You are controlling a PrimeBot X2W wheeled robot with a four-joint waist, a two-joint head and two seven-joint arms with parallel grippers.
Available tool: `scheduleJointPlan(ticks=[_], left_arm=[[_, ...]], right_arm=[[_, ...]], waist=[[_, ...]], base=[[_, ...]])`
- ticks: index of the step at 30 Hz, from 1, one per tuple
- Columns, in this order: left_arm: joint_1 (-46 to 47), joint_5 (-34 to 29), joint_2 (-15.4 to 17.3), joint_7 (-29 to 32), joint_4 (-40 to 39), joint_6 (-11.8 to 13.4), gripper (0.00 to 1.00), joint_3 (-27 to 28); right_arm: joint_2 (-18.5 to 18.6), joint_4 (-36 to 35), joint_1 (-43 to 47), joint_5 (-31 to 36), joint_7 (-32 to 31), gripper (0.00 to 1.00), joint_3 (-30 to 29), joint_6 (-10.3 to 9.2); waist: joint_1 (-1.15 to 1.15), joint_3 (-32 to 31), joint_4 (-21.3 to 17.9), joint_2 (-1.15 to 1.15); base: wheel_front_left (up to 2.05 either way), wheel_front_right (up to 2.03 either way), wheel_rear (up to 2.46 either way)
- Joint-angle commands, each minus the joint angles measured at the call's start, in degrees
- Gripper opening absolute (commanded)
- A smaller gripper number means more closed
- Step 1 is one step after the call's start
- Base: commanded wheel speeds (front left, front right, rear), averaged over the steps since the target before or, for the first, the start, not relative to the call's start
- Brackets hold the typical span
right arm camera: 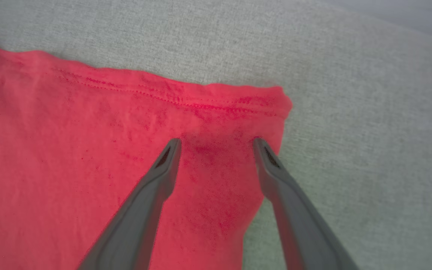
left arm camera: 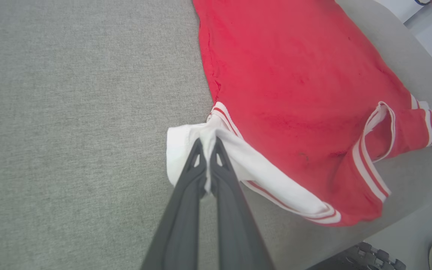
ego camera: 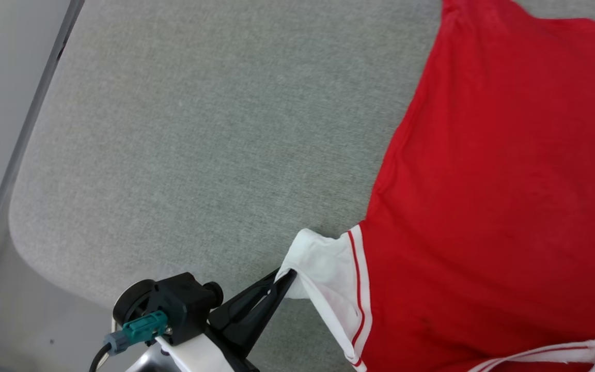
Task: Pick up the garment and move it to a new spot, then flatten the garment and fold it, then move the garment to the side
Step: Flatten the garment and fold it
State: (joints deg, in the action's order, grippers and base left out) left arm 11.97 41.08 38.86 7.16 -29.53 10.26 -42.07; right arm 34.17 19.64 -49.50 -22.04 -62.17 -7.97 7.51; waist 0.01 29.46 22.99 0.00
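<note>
Item: garment [ego camera: 483, 181], spread at frame right on grey table [ego camera: 173, 129]. Step, we judge: flattening; left gripper [left arm camera: 208, 142] pinches white sleeve [left arm camera: 178, 150], right gripper [right arm camera: 216, 141] gapes over red hem [right arm camera: 216, 103]. Next we'd close there, pull taut.

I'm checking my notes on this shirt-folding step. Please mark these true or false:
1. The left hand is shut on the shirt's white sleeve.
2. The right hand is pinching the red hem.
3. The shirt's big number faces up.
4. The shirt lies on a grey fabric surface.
1. The left hand is shut on the white sleeve of the shirt. True.
2. The right hand is pinching the red hem. False: its fingers stand wide apart over the red cloth near the hem corner, holding nothing.
3. The shirt's big number faces up. False: the side that shows is plain red.
4. The shirt lies on a grey fabric surface. True.
</note>
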Motion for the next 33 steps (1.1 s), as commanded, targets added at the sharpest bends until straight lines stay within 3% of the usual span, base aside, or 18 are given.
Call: scheduleJointPlan(ticks=[1, 9, 10, 11, 19, 33], left_arm=[[0.8, -0.1, -0.5, -0.1, -0.1, -0.3, 0.0, -0.2], [1.4, 0.2, -1.4, -0.8, 1.2, -1.1, 0.0, -0.6], [1.4, 0.3, -1.4, -0.9, 1.3, -1.2, 0.0, -0.6], [1.4, 0.4, -1.4, -1.0, 1.5, -1.2, 0.0, -0.6], [1.4, 0.7, -0.9, -1.3, 2.6, -0.9, 0.0, 0.2], [-2.1, 2.8, 0.8, -1.8, 5.7, 1.1, 0.0, 1.7]], right_arm=[[0.5, 0.6, -1.0, 1.3, -0.4, 1.0, -0.2, -0.04], [0.6, 3.3, 2.7, 3.7, -2.4, 1.0, 1.2, -0.04], [0.8, 3.5, 3.6, 3.7, -2.8, 0.13, 1.6, -0.03], [1.1, 3.5, 4.2, 3.6, -3.0, 0.0, 1.7, -0.03], [0.4, 3.8, 5.9, 3.1, -0.5, 0.0, 2.0, -0.04], [-2.1, 5.8, 18.1, -2.1, 3.8, 0.0, 3.0, -0.05]], waist=[[-0.01, 2.0, 2.1, 0.0], [-0.01, 2.9, 3.6, 0.0], [-0.01, 2.9, 3.7, 0.0], [-0.01, 2.9, 3.7, 0.0], [-0.01, -0.3, 1.9, 0.0], [-0.01, -13.2, -7.7, 0.0]], base=[[0.0, 0.0, 0.0], [0.0, 0.0, 0.0], [0.0, 0.0, 0.0], [0.0, 0.0, 0.0], [0.0, 0.0, 0.0], [0.0, 0.0, 0.0]])
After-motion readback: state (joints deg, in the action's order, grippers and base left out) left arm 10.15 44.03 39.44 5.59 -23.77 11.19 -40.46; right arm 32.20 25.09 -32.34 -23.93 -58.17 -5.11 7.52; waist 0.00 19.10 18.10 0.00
